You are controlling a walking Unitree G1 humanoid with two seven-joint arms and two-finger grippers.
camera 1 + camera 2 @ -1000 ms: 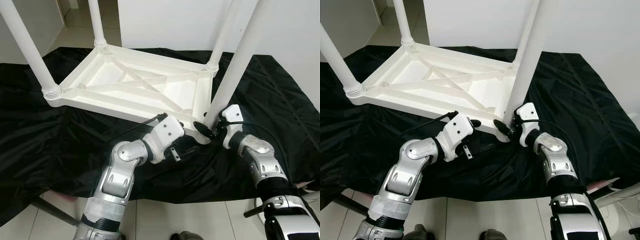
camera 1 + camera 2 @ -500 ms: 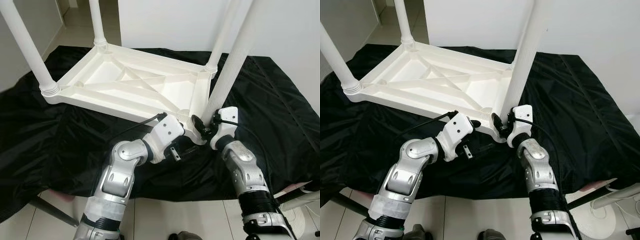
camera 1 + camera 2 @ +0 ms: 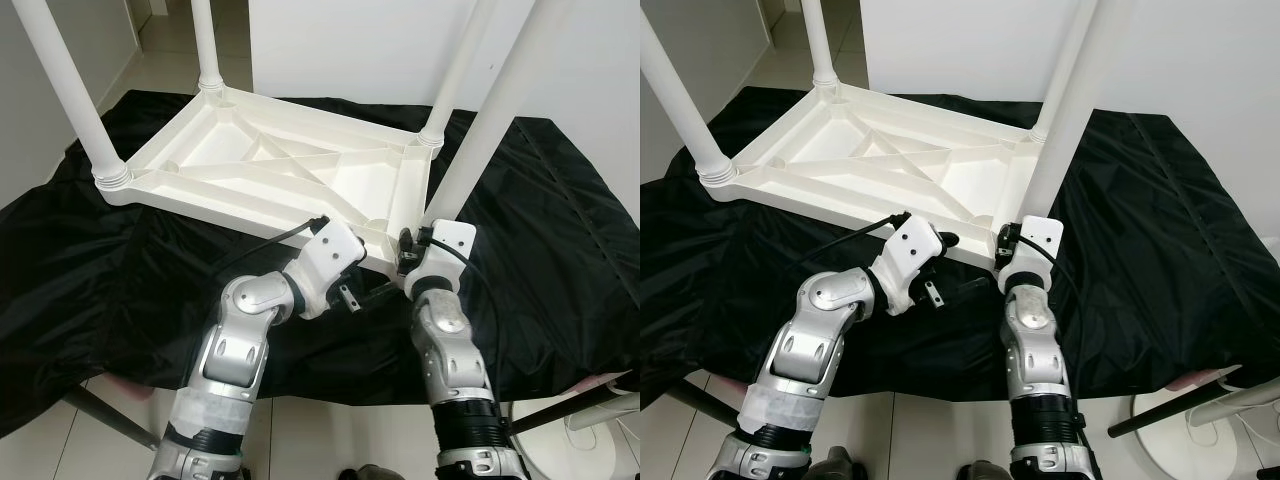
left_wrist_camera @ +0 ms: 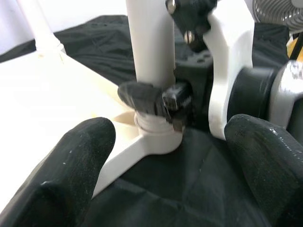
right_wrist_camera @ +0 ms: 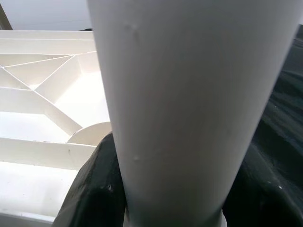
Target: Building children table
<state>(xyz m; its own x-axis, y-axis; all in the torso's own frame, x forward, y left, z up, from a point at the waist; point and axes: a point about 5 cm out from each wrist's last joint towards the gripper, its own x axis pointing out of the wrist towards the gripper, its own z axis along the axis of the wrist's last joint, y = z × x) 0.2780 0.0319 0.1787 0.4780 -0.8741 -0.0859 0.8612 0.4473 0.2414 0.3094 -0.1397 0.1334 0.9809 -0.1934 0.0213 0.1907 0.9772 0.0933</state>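
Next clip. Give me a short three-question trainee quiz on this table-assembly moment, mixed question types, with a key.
1. True or false: the white table lies upside down on the black sheet.
2. The right gripper is clamped on: A) the near-right leg B) the sheet C) a table rib.
3. Fill in: the left gripper is ____, beside that leg's base.

Key: 1 true; 2 A; 3 open.

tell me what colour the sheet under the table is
Black, a glossy crinkled sheet; it shows best in the left eye view.
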